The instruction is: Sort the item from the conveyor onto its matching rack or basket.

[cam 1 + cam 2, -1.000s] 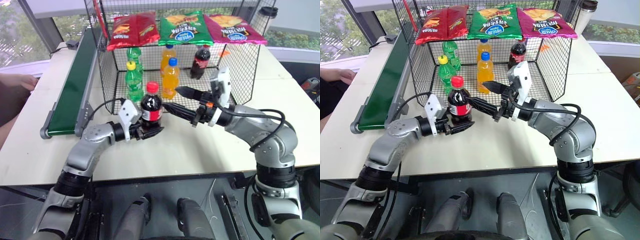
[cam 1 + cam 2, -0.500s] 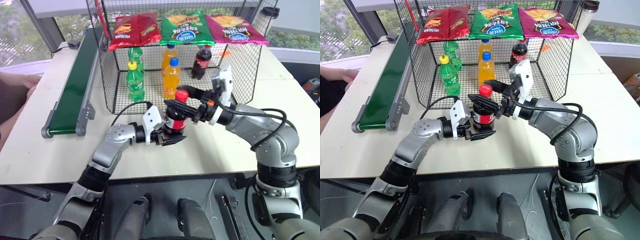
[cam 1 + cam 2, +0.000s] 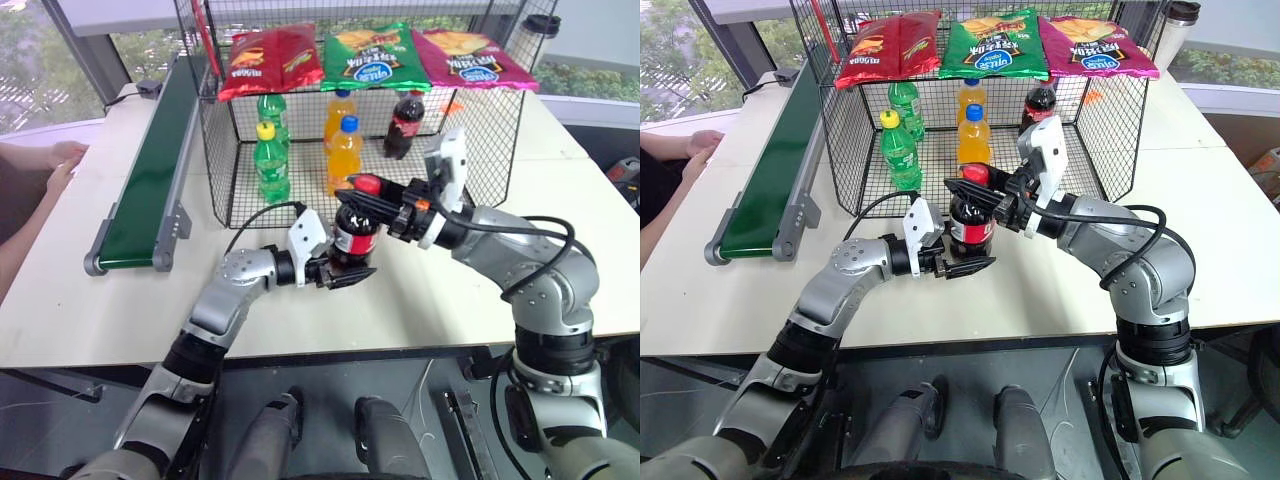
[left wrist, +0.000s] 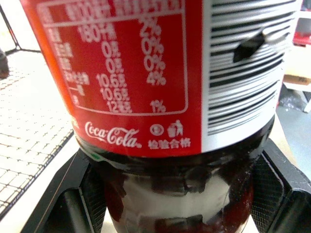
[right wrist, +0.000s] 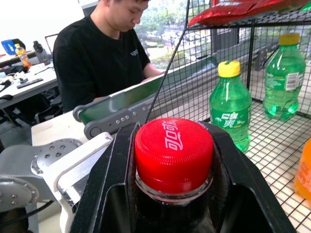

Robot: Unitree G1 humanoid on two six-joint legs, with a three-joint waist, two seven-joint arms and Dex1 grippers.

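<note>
A pale, beige-white table [image 3: 560, 180] fills the middle of the scene. Beyond its far-left corner, windows [image 3: 35, 60] show green trees in daylight. Below the near edge lies a dark grey floor [image 3: 40, 430].

I see a glossy plastic cola bottle [image 3: 352, 232] with a ribbed cap, a black wire-mesh cage [image 3: 480, 140] and shiny foil snack bags [image 3: 376, 55].

The right end effector [image 5: 173, 194] was closed on the neck of the cola bottle [image 5: 173, 155], just under its red cap. Beyond it, two green bottles [image 5: 231, 104] stood on the mesh floor of the black wire cage [image 5: 272, 150]. A person in a black shirt [image 5: 99, 53] sat behind the conveyor [image 5: 126, 104].
</note>
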